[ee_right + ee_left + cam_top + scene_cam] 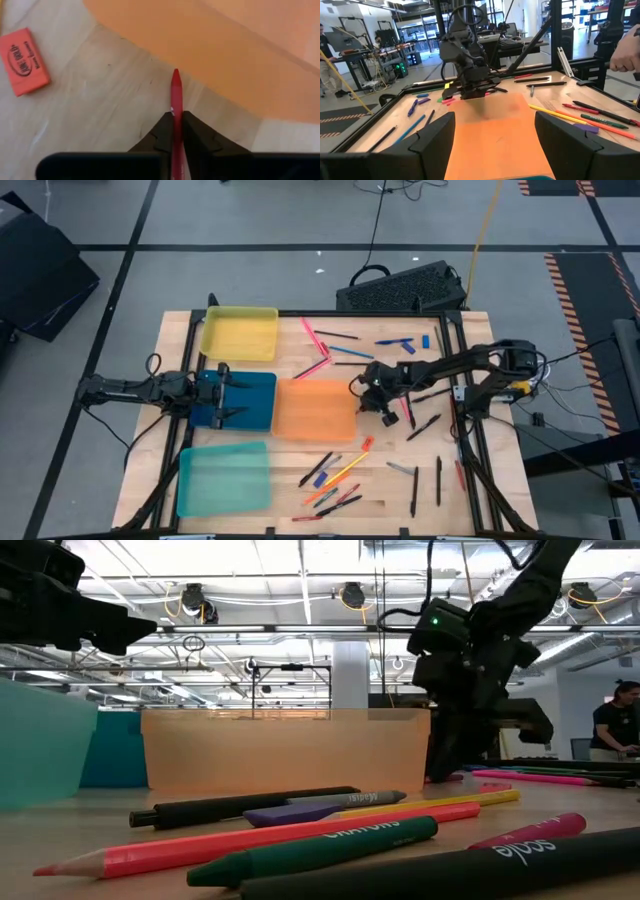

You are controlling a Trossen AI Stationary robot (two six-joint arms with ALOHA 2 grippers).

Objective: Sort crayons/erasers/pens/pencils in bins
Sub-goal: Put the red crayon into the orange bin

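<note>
Right end effector (pixel 176 131) pinches a red crayon (pixel 175 95) beside the orange bin (pixel 314 408) — left end effector (pixel 492 137) spread.

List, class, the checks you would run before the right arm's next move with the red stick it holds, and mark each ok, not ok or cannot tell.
1. Grip: right gripper is shut on the red crayon, tip pointing forward: ok.
2. Position: the crayon is over bare table beside the orange bin, not yet above it: not ok for release.
3. Orange bin contents: it looks empty in the high view: ok.
4. Nearby clutter: a red eraser lies on the table, apart from the crayon: ok.
5. Left gripper sits open over the dark blue bin, away from the orange bin: ok.
6. Which bin is meant for crayons: cannot tell.
</note>
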